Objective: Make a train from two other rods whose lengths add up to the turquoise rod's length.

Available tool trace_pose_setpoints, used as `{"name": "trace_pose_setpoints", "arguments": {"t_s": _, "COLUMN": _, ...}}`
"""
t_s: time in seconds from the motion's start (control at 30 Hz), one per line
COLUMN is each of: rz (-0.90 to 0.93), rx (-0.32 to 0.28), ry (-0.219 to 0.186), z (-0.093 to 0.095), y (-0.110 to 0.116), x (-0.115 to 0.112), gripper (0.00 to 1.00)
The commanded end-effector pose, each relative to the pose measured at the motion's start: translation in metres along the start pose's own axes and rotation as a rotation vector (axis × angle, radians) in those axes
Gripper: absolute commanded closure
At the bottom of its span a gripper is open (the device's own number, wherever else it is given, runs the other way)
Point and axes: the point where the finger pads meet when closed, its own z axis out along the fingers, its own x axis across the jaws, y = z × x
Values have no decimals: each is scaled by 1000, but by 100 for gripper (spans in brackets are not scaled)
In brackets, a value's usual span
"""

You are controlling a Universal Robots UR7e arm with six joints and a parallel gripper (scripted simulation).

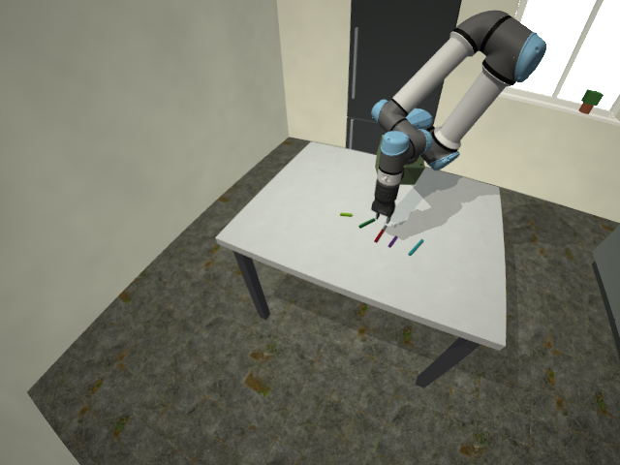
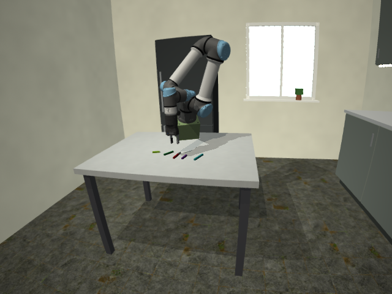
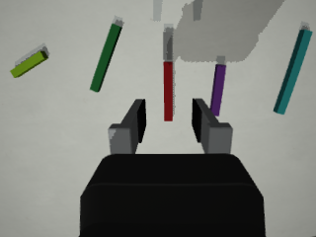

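The red rod (image 1: 379,235) (image 2: 176,155) (image 3: 168,91) lies flat. The grey rod (image 1: 385,228) (image 2: 179,153) (image 3: 168,44) lies end to end with it in one straight line, with no gap visible in the wrist view. The turquoise rod (image 1: 416,247) (image 2: 198,157) (image 3: 293,71) lies apart at the right. My gripper (image 1: 382,219) (image 2: 174,143) (image 3: 169,112) is open and empty, raised above the table; in the wrist view its fingers stand either side of the red rod's near end.
The purple rod (image 1: 392,241) (image 2: 184,157) (image 3: 218,90) lies right of the red rod, apart from it. The green rod (image 1: 366,223) (image 2: 168,153) (image 3: 106,58) and the lime rod (image 1: 346,214) (image 2: 155,152) (image 3: 29,64) lie to its left. The arm's shadow falls near the grey rod.
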Motion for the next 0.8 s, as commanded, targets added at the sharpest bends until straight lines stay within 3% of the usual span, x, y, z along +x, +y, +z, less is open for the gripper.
{"name": "trace_pose_setpoints", "arguments": {"t_s": 0.0, "rz": 0, "rx": -1, "ry": 0, "z": 0, "y": 0, "x": 0, "gripper": 0}}
{"name": "trace_pose_setpoints", "arguments": {"t_s": 0.57, "rz": 0, "rx": -1, "ry": 0, "z": -2, "y": 0, "x": 0, "gripper": 0}}
{"name": "trace_pose_setpoints", "arguments": {"t_s": 0.77, "rz": 0, "rx": -1, "ry": 0, "z": -12, "y": 0, "x": 0, "gripper": 0}}
